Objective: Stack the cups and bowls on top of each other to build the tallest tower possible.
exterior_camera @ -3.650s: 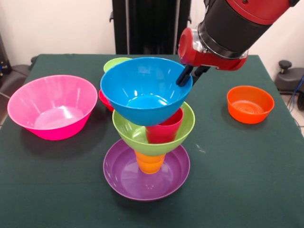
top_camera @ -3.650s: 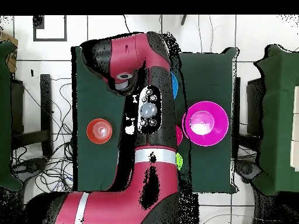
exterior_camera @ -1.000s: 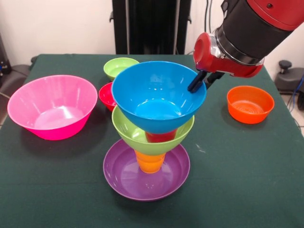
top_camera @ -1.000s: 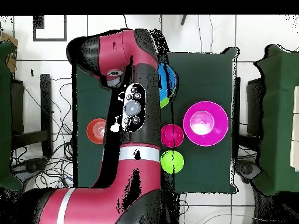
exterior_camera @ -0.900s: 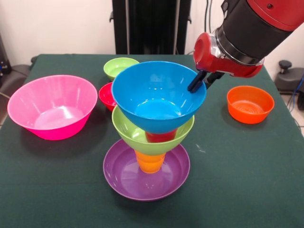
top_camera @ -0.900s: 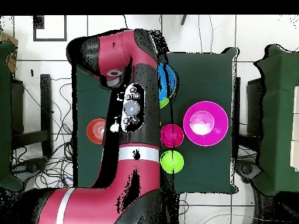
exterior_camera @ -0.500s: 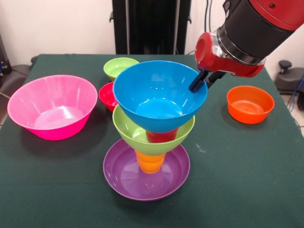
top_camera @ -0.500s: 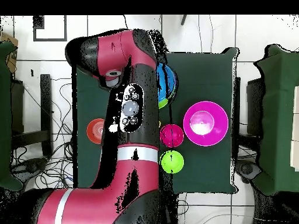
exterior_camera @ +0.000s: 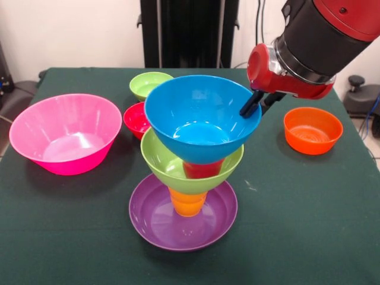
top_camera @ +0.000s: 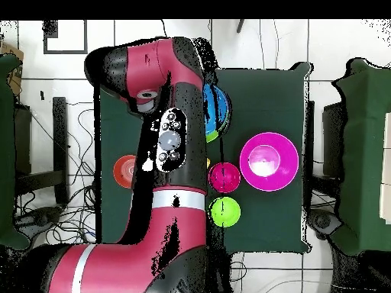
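Tower (exterior_camera: pixel 185 178) sits front-centre on the table (exterior_camera: pixel 309 225): purple bowl (exterior_camera: pixel 155 219) as base, orange cup (exterior_camera: pixel 187 202) in it, lime green bowl (exterior_camera: pixel 161 166) on that, red cup (exterior_camera: pixel 203 169) inside, blue bowl (exterior_camera: pixel 196 122) on top. Gripper (exterior_camera: pixel 255 105) is clamped on the blue bowl's rim on the side toward the orange bowl (exterior_camera: pixel 313 130), one finger inside the wall, one outside, gap narrow

Blue bowl looks tilted, held side slightly lower, and sits offset toward the gripper over the red cup. Can't tell if its bottom is fully seated on the cup

Risks as I judge them: letting go while it's off-centre could let the bowl rock and slide off. Any sideways drag from the fingers on release could pull the top and topple both cups, since each level rests on a narrow cup

Pink bowl (exterior_camera: pixel 64 132), small red bowl (exterior_camera: pixel 136 119), small green bowl (exterior_camera: pixel 148 84) are still loose; a falling bowl could knock them
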### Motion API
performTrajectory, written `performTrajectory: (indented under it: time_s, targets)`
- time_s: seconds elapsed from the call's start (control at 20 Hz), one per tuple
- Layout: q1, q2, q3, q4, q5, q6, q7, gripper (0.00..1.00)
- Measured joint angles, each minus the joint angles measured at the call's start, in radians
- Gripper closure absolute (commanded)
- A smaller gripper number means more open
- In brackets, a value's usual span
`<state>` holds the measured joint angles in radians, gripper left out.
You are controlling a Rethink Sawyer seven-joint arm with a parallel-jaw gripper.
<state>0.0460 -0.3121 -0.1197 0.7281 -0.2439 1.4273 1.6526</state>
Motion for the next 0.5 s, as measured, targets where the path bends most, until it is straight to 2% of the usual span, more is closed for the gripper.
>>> performTrajectory:
  time_s: [0.5]
  targets:
    - [0.008,0.084,-0.001,-0.156,0.002,0.111,0.0,1.0]
